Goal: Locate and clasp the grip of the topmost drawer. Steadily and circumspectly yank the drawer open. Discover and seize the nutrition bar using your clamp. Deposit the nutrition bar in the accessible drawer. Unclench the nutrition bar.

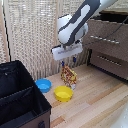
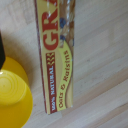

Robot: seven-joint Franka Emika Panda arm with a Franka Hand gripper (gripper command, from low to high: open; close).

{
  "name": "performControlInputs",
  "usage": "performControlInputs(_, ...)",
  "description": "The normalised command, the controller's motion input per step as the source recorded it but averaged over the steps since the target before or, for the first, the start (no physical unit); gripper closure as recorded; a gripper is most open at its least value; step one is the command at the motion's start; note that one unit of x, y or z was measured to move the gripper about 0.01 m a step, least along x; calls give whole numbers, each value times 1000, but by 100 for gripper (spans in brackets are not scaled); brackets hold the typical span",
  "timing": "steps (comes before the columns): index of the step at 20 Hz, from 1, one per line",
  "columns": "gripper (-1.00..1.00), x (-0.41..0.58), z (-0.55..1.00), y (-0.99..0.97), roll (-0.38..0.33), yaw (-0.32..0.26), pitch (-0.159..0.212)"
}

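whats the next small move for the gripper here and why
Probably a short, straight descent onto the nutrition bar, then close. In the exterior view the clamp hangs just above the packet, and the topmost drawer already looks pulled out. The wrist view shows the packet right below, beside the yellow bowl, so keep the fingers clear of it.

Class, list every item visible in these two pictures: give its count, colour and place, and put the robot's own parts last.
nutrition bar: one, orange-yellow, flat on the wooden table under the claw.
yellow bowl: one, yellow, beside the bar.
blue bowl: one, blue, toward the exterior view's left of the yellow bowl.
black box: one, black, exterior view's lower left.
dresser: one, dark wood, exterior view's right; topmost drawer appears pulled out.
arm: one, white.
claw: one, just above the bar.
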Motion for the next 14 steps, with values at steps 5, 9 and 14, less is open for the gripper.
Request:
performControlInputs(5,-100,9,-351,-59,35,-1,17)
performControlInputs(9,-100,-63,-468,0,68,2,0)
performControlInputs(14,-100,-145,-422,-81,20,17,-33)
